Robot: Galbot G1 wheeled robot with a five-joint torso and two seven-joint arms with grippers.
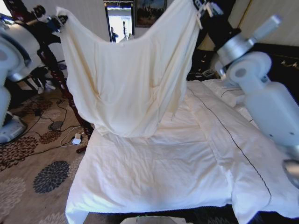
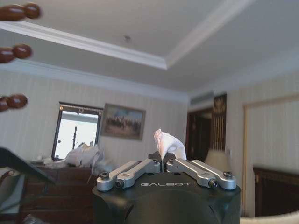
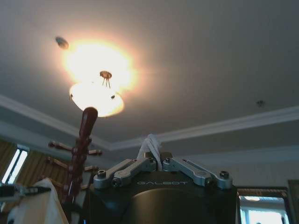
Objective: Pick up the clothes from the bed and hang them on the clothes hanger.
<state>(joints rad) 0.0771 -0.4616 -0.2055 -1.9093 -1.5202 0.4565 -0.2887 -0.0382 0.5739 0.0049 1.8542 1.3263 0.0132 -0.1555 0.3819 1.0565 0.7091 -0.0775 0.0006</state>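
Two grippers, left and right, jaws clenched on the cream shirt, stretch it crosswise above the bed; wooden coat stand probably nearer left.

head: above bed, looking down | wrists: close behind fingers, facing ceiling | shared: coat stand
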